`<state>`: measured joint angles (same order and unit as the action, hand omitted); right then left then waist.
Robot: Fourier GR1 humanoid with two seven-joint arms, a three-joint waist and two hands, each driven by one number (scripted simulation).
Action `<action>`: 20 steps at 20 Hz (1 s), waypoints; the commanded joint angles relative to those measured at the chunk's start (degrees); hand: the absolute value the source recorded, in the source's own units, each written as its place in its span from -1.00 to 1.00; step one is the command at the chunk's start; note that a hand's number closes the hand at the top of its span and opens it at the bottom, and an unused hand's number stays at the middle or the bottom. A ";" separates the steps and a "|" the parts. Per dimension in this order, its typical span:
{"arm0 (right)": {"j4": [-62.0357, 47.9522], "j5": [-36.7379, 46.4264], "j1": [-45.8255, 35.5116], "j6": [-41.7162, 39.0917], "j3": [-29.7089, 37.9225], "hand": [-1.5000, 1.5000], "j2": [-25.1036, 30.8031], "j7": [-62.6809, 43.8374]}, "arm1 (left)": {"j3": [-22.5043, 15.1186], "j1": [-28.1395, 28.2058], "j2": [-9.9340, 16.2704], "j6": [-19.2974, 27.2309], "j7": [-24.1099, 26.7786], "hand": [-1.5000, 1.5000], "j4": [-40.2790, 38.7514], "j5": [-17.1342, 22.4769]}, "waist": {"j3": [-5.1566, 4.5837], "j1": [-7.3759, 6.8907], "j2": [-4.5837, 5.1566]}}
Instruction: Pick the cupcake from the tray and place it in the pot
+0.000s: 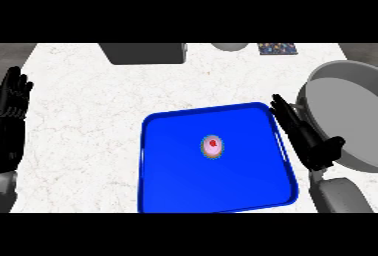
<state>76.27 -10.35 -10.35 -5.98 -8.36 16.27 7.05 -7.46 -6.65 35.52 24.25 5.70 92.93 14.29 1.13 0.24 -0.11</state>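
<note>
a blue tray [170,190] lies on the white marbled desk [81,125], its near edge running to the view's lower edge; the cupcake [212,147], pink with a red spot on top, sits near the middle of the tray, upright and on its own, touched by neither hand; the right hand [306,137] lies just beside the tray's right rim, fingers straight and close together, pointing away toward the far side of the desk, thumb out toward the pot, holding nothing; it sits in the narrow space between the tray and the grey pot [347,90], which stands at the right of the desk, its wide round mouth open and running out of the view's right edge; whether the hand touches the pot's wall cannot be told; the grey right forearm [339,195] comes in at the lower right; the left hand [15,95] rests at the view's left edge, fingers straight and up, well apart from the tray; along the far edge stand a dark grey box [142,53], a grey rounded object [230,47] and a small patterned item [277,48].
</note>
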 commanded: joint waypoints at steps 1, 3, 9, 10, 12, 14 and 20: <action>3.15 0.49 2.70 -1.65 1.77 1.00 0.98 9.40 | -0.79 0.58 -2.29 0.25 -0.91 0.00 0.78 -0.48 | -1.09 0.12 0.00; 10.02 -0.92 -2.50 -2.71 5.05 1.00 2.85 16.65 | -3.25 2.69 -6.53 0.43 1.74 0.00 -0.60 1.01 | -1.12 1.52 -0.42; 10.36 11.90 0.98 19.36 14.12 -1.00 2.05 23.13 | -7.96 6.53 -15.34 1.35 2.55 0.00 -0.10 3.92 | -1.21 2.58 -0.08; 13.01 13.77 3.68 20.46 10.96 -1.00 -1.20 27.37 | -8.10 4.86 -13.69 -0.20 0.45 0.00 1.03 3.92 | -1.10 1.34 -0.11; 16.27 13.02 10.52 17.03 8.07 -1.00 -3.50 38.17 | -9.43 5.72 -15.58 -0.13 1.58 0.00 1.49 3.45 | -1.06 1.03 -0.14; 18.78 14.40 11.84 17.94 4.31 -1.00 -7.21 44.04 | -9.66 4.75 -17.45 0.68 3.87 0.00 -1.59 2.23 | -1.10 1.05 -0.06; 31.14 24.72 23.08 20.47 -2.10 -1.00 -5.23 38.31 | -11.41 6.14 -19.88 0.35 4.55 0.00 -1.13 -0.40 | -1.16 0.22 -0.06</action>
<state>102.12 6.90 7.31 11.17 -6.00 11.66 47.19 -17.09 -1.48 17.63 23.95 9.75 90.99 15.76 -0.02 0.97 -0.20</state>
